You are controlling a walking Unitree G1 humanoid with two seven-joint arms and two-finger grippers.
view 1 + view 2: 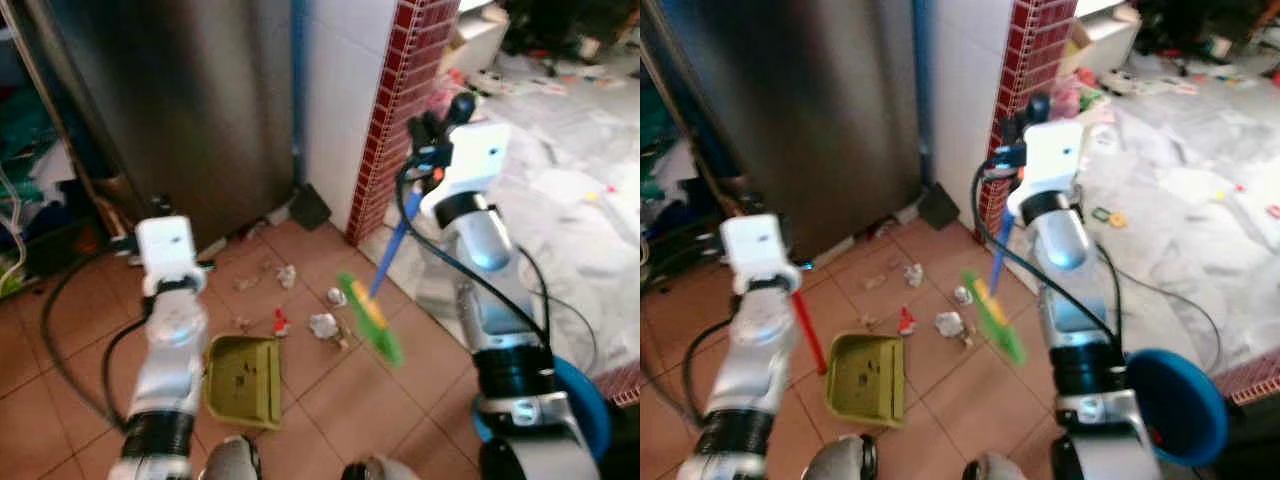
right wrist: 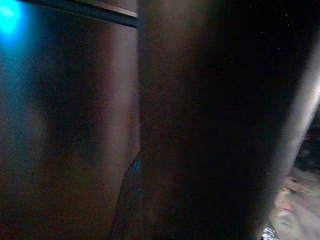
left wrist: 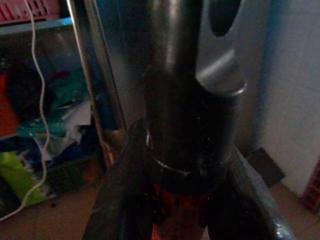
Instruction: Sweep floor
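Observation:
An olive-green dustpan (image 1: pixel 243 378) rests on the brown tiled floor in front of me. Its red handle (image 1: pixel 805 325) rises to my left gripper (image 3: pixel 182 210), which is shut on it. My right gripper (image 1: pixel 435 135) is shut on the top of a blue broom handle (image 1: pixel 392 250). The handle slants down to the green and yellow broom head (image 1: pixel 370 318), which is blurred just right of the dustpan. Crumpled paper (image 1: pixel 323 325), a red scrap (image 1: pixel 280 322) and other bits of litter (image 1: pixel 286 275) lie between broom head and dustpan. The right wrist view is dark, with the pole close up.
A steel fridge (image 1: pixel 180 100) stands straight ahead, with a white wall and a red-tiled column (image 1: pixel 400 90) to its right. A cluttered shelf (image 1: pixel 30 170) is on the left. A black cable (image 1: pixel 60 340) loops over the floor. White sheeting (image 1: pixel 580 200) covers the floor at right. A blue round object (image 1: pixel 1180 405) sits by my right side.

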